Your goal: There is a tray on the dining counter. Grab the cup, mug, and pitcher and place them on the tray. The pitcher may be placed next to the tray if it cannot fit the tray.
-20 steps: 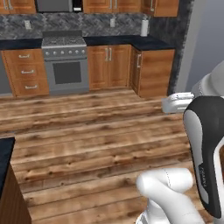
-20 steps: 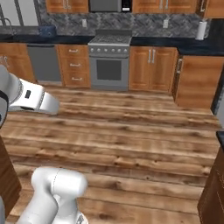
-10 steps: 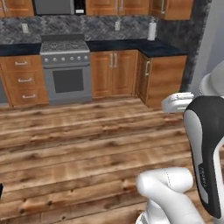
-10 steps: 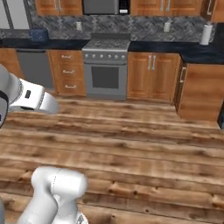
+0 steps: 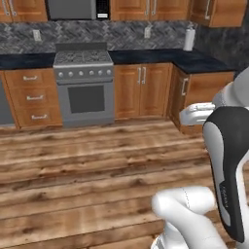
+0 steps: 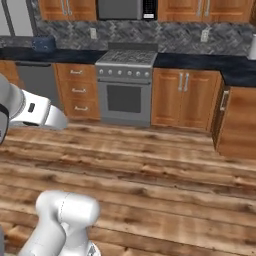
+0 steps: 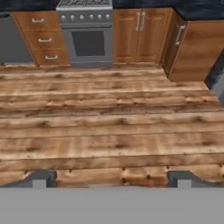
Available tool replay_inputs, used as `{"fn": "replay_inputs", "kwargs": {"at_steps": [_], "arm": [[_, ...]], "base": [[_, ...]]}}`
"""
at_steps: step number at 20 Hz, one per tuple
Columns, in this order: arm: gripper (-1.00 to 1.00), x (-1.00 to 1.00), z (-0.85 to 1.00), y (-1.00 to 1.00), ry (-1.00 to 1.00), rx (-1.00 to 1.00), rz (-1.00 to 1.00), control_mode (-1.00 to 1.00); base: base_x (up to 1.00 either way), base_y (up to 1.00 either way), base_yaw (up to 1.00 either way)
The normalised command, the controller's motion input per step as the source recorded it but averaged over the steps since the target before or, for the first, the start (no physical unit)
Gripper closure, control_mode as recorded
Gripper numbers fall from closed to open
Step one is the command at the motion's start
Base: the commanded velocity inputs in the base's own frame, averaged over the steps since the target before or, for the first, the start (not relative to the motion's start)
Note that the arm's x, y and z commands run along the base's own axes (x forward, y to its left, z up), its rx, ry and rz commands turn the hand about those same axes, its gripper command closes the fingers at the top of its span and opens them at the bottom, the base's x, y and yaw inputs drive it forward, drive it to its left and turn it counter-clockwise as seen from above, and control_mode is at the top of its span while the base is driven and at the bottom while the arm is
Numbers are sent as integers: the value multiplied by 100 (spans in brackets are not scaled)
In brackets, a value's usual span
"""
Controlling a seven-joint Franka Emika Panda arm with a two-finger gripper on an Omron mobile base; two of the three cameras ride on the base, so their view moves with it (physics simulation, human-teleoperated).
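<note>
The gripper is carried with its jaws spread wide and nothing between them; bare plank floor lies directly ahead of it. Beyond the floor stands the stove, with wooden cabinets to either side of it and a black countertop running right of it to a paper towel roll.

No cup, mug, pitcher, tray or dining counter appears anywhere around the stove, so their location cannot be told. Judged from the task alone: the vessels are probably rigid, light and smooth. Grip the cup across its body, the mug across its rim or wall, the pitcher at its neck.
</note>
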Motion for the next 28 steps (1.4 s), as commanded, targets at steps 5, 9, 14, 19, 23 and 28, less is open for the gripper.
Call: {"fn": "replay_inputs", "kwargs": {"at_steps": [5,9,14,19,23,28], "arm": [[-100,0,0,0,0,0,0,100],[-100,0,0,0,0,0,0,100],[-100,0,0,0,0,0,0,100],[-100,0,0,0,0,0,0,100],[-100,0,0,0,0,0,0,100],[-100,0,0,0,0,0,0,100]], "base": [[100,-1,44],[100,0,48],[100,0,47],[100,0,47],[100,0,48],[100,0,49]]}}
